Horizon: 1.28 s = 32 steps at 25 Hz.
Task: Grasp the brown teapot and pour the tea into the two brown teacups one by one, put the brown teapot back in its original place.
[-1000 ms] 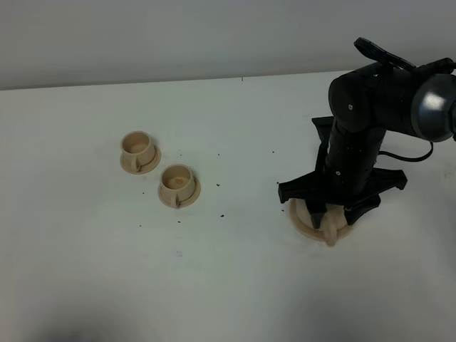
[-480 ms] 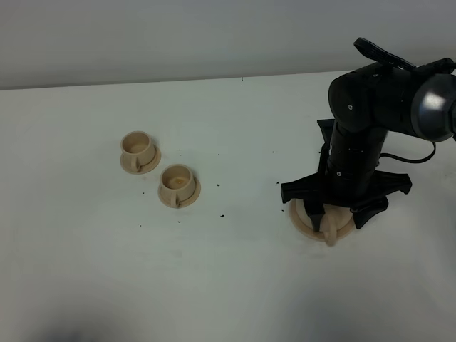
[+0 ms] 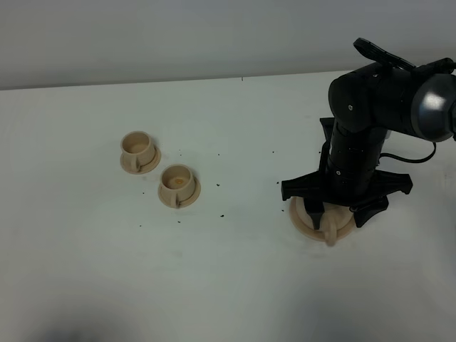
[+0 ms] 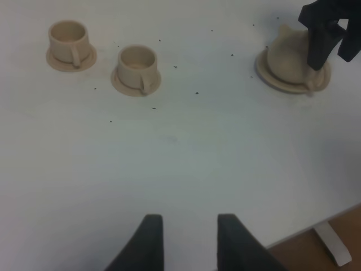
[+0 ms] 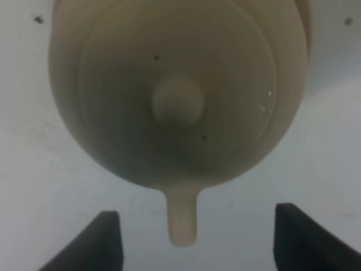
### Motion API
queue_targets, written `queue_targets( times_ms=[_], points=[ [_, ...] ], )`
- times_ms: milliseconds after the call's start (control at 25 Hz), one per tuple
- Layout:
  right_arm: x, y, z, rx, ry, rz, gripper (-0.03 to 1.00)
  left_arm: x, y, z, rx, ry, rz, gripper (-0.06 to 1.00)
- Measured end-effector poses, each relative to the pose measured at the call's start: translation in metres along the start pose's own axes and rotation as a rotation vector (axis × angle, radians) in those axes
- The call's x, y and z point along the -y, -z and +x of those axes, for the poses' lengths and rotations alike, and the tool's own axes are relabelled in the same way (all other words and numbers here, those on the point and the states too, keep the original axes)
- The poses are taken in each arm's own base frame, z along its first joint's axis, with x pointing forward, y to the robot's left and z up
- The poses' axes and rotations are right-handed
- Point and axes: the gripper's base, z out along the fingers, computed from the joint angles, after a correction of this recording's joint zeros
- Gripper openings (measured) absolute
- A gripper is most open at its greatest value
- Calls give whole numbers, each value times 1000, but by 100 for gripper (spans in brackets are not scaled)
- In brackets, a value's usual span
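The brown teapot [image 3: 318,216] sits on its saucer [image 3: 306,226] at the right, its loop handle [image 3: 330,234] facing the front. My right gripper [image 3: 340,212] hangs straight over it, open wide. In the right wrist view the teapot's lid [image 5: 178,101] fills the picture and the handle [image 5: 183,223] lies between the fingertips [image 5: 107,236], untouched. The two brown teacups [image 3: 137,146] [image 3: 177,180] stand on small saucers at the left. No tea shows. My left gripper [image 4: 189,243] hovers low over the table's front, fingers apart, holding nothing.
Small dark specks dot the white table [image 3: 235,271] between the cups and the teapot. The table's front right edge [image 4: 316,223] and a white leg over brown floor appear in the left wrist view. A grey wall runs behind the table.
The right gripper's fingers have spread a little wider around the teapot. The teapot, cups and left arm have not moved.
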Motion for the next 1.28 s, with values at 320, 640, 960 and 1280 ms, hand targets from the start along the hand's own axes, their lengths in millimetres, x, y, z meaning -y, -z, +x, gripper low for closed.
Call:
queue_targets(
  times_ms=[320, 640, 960, 1280],
  points=[
    [0, 0, 0, 2, -41, -2, 57, 0, 0, 0, 0, 0, 0, 26],
    [-4, -13, -1, -41, -62, -23, 57, 0, 0, 0, 0, 0, 0, 26],
    [-2, -13, -2, -27, -47, -11, 57, 0, 0, 0, 0, 0, 0, 26],
    [-2, -13, -4, -1, -37, -5, 56, 0, 0, 0, 0, 0, 0, 26]
  ],
)
